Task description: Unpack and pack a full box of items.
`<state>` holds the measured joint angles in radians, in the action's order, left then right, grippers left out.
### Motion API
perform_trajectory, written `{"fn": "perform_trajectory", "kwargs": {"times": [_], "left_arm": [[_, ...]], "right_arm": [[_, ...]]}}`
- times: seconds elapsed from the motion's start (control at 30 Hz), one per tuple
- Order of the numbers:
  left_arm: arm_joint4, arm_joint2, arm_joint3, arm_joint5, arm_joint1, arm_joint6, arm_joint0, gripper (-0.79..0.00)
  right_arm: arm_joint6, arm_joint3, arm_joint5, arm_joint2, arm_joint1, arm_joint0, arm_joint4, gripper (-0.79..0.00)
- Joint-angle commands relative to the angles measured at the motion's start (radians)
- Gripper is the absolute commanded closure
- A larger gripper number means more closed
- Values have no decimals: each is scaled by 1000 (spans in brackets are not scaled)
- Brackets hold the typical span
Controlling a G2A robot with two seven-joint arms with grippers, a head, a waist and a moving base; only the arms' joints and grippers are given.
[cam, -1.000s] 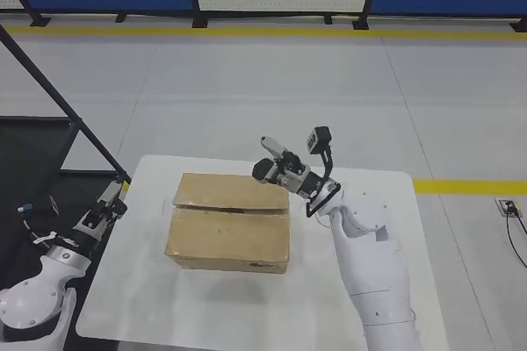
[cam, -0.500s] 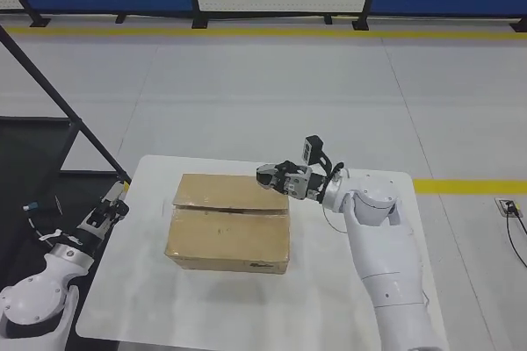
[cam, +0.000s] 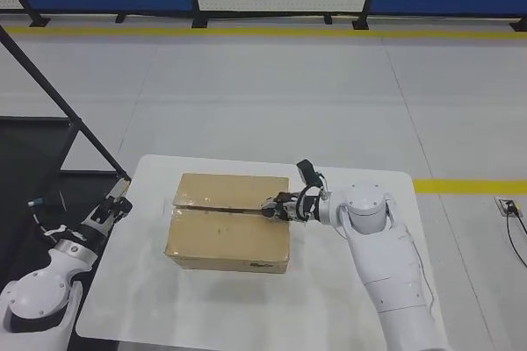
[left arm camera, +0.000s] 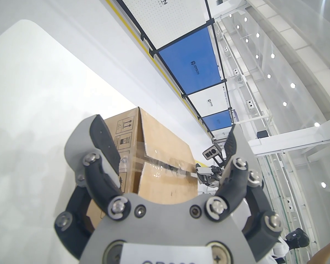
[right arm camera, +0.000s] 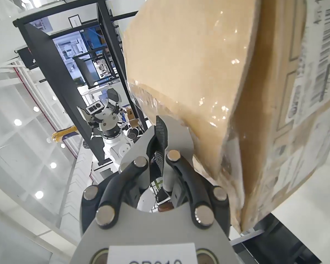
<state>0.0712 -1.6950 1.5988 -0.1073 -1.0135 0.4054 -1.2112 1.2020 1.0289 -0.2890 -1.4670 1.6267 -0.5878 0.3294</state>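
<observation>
A closed cardboard box (cam: 230,221) sits mid-table, with a taped seam (cam: 220,209) running along its top. My right gripper (cam: 270,210) is shut, its tips resting on the seam's right end, at the box's top edge. In the right wrist view the shut gripper (right arm camera: 160,134) presses against the glossy tape beside the box (right arm camera: 198,56). My left gripper (cam: 120,197) hovers open at the table's left edge, apart from the box. In the left wrist view its fingers (left arm camera: 103,138) stand wide, framing the box (left arm camera: 159,163) farther off.
The white table (cam: 246,303) has bare room in front of the box and to its right. A black metal frame (cam: 53,96) rises just left of the table. A yellow floor line (cam: 479,186) runs on the right.
My right gripper came down from above the box's far right corner onto the seam's right end. The left arm shifted very slightly.
</observation>
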Motion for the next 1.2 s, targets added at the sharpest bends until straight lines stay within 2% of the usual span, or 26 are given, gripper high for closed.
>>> {"fn": "perform_trajectory", "kwargs": {"times": [0.0,0.23,0.6,1.17], "left_arm": [[0,5,-2,1,-1,2,5,-785],[1,9,-4,1,-2,8,14,-785],[9,-8,-9,2,-3,-10,6,-785],[48,-72,-23,6,0,-11,-7,-785]], "right_arm": [[9,19,19,7,-6,-13,10,0],[-55,32,22,52,-14,-26,45,0],[-105,-60,23,135,-11,48,30,0],[-161,-248,132,314,34,199,-40,0]]}}
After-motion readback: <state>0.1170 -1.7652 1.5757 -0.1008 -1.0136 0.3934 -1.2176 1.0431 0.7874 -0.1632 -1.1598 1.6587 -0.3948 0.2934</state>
